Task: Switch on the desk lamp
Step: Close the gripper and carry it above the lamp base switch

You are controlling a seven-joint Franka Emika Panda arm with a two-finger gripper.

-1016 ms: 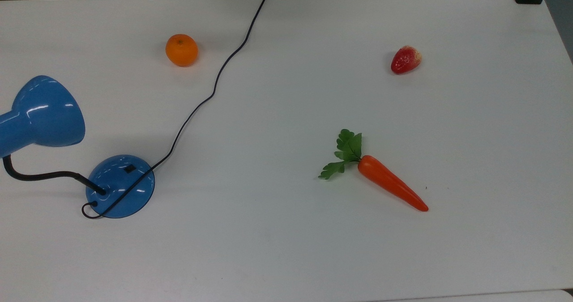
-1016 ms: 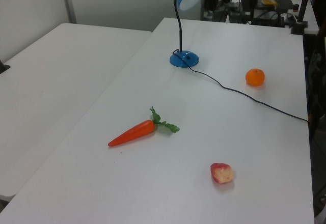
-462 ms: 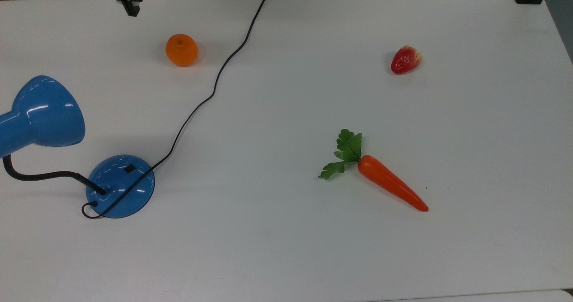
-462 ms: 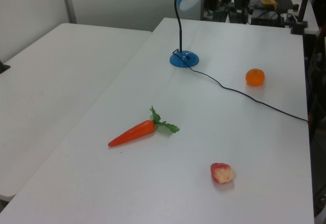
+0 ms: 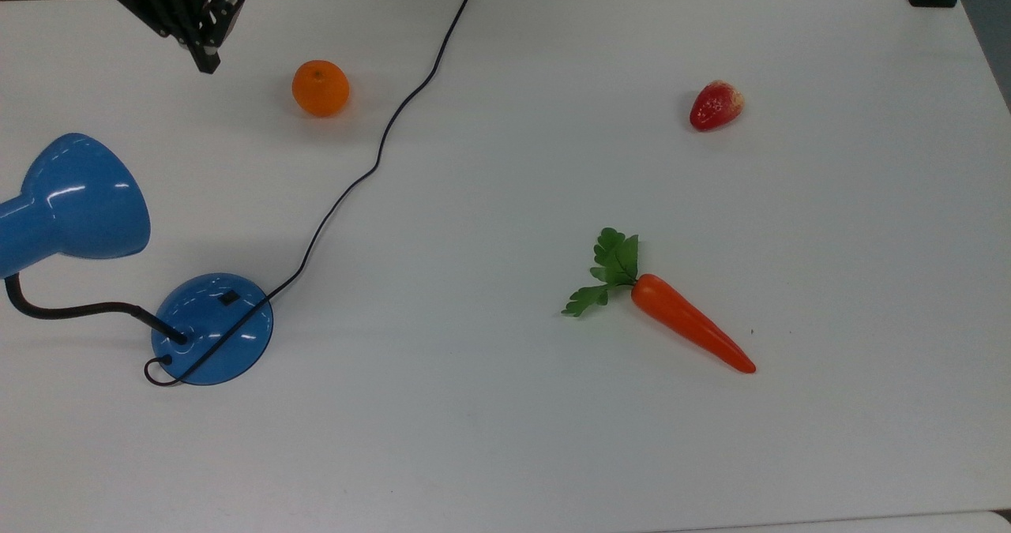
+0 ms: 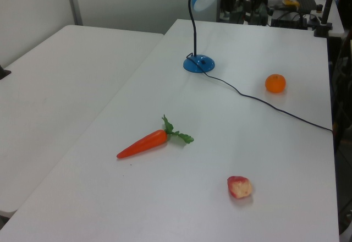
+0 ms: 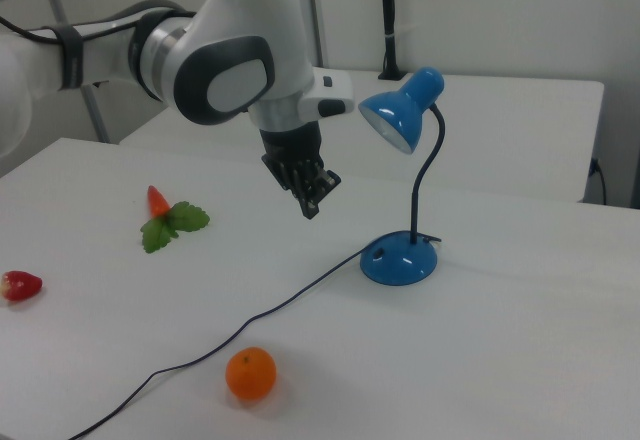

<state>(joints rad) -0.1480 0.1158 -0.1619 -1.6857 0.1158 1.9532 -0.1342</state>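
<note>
Fingers of the gripper (image 5: 207, 65) looked pressed together, empty, hovering above the table (image 5: 505, 438) at the top view's upper left. The lamp (image 5: 212, 328) stood at the top view's left edge, well apart. Its cord (image 5: 379, 154) ran past an orange (image 5: 320, 88). Farther off lay a carrot (image 5: 687, 332) and strawberry (image 5: 715, 106).

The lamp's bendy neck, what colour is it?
Black; the gooseneck shows best in the right view.

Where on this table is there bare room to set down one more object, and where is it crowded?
The table is bare along the top view's bottom edge, below the carrot, and between the cord and strawberry. It is crowded at the top view's left: desk lamp, orange and gripper.
</note>
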